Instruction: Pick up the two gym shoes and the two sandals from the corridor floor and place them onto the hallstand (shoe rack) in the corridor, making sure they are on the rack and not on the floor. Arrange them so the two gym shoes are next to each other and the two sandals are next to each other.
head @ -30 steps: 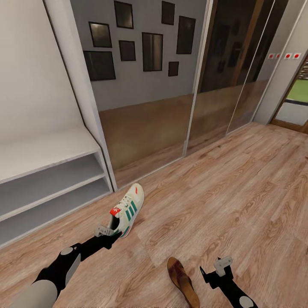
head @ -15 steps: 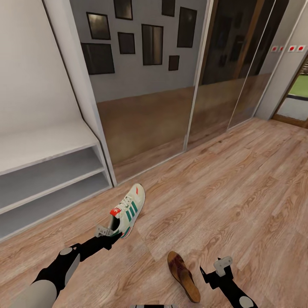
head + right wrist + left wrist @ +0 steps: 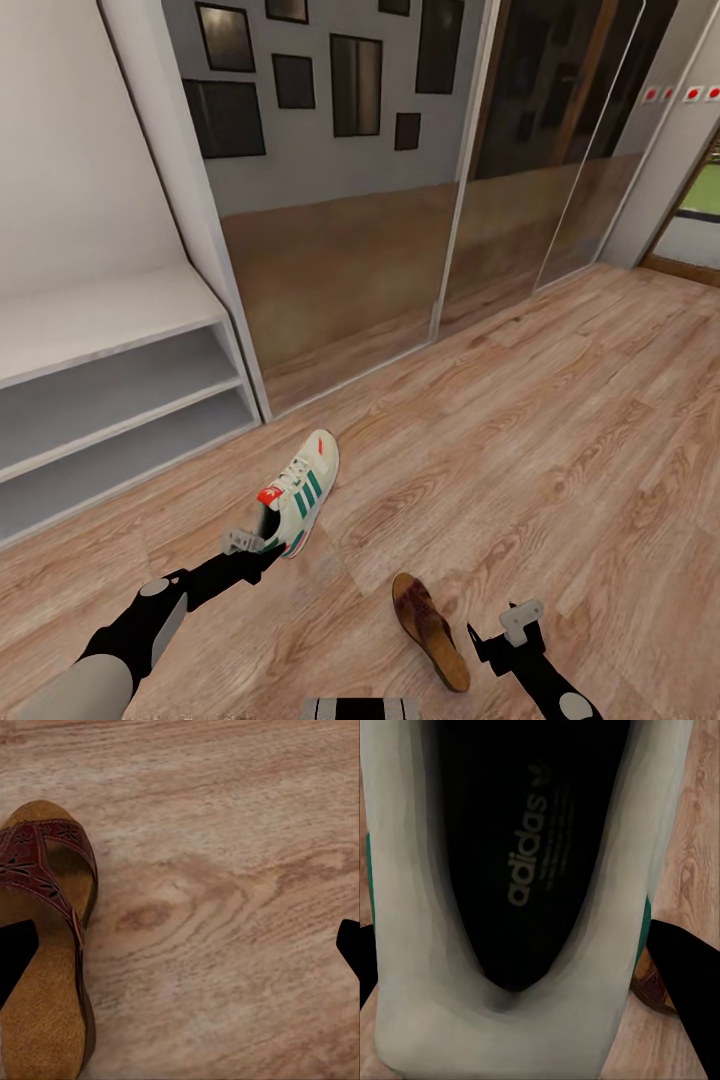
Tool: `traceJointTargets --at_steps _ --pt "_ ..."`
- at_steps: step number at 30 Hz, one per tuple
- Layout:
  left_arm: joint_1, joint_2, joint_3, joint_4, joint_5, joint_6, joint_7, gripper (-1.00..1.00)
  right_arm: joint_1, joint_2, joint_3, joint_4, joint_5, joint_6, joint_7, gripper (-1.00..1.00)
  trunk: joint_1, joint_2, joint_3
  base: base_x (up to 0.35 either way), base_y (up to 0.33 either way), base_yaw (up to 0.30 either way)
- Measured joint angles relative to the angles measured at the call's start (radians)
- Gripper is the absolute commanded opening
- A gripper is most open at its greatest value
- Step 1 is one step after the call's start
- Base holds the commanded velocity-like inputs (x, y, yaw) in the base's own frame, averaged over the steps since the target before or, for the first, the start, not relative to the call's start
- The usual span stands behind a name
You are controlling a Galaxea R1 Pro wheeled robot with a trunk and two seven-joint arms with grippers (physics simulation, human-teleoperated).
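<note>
Item 1, hallstand [image 3: 110, 320]: pale-grey bench with two open shelf levels, standing at the left side of the corridor floor [image 3: 520, 440]. Both visible shelves bare; no footwear on it yet.

Item 2, left gripper [image 3: 252, 545]: at the heel of the gym shoe [image 3: 298, 492], fingers either side of the heel collar. In the left wrist view the shoe's opening and printed insole [image 3: 536, 847] sit close up, with a dark finger [image 3: 690, 982] beside the heel. Jaws look narrowed around the heel, holding it.

Item 3, gym shoe: cream-white, green stripes, held off the floor by the left gripper near the hallstand's right end, toe pointing toward the mirrored wardrobe doors [image 3: 340, 230]. Judged light, with a padded, yielding upper and a stiffer sole. The heel collar is a fair hold, though the toe may droop and swing; a grip across the midfoot would carry steadier.

Item 4, sandal [image 3: 430, 630]: brown strap, tan insole, flat on the floor well right of the shoe. Judged very light, thick-soled and stiff; best taken across the sole edges near the strap [image 3: 37, 862].

Item 5, right gripper [image 3: 505, 635]: just beside the sandal, jaws spread wide, empty.
</note>
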Motion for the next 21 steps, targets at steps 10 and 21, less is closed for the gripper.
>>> traceJointTargets --at_steps 10,21 --pt "0.0 0.001 0.0 0.001 0.0 0.0 -0.001 -1.0 0.0 0.0 0.0 0.0 0.0 0.0 0.0 1.0 0.008 -0.009 -0.054 0.0 0.0 0.0" --pt "0.0 0.001 0.0 0.001 0.0 0.0 -0.001 -1.0 0.0 0.0 0.0 0.0 0.0 -0.001 0.001 1.0 0.013 -0.012 -0.114 0.0 0.0 0.0"
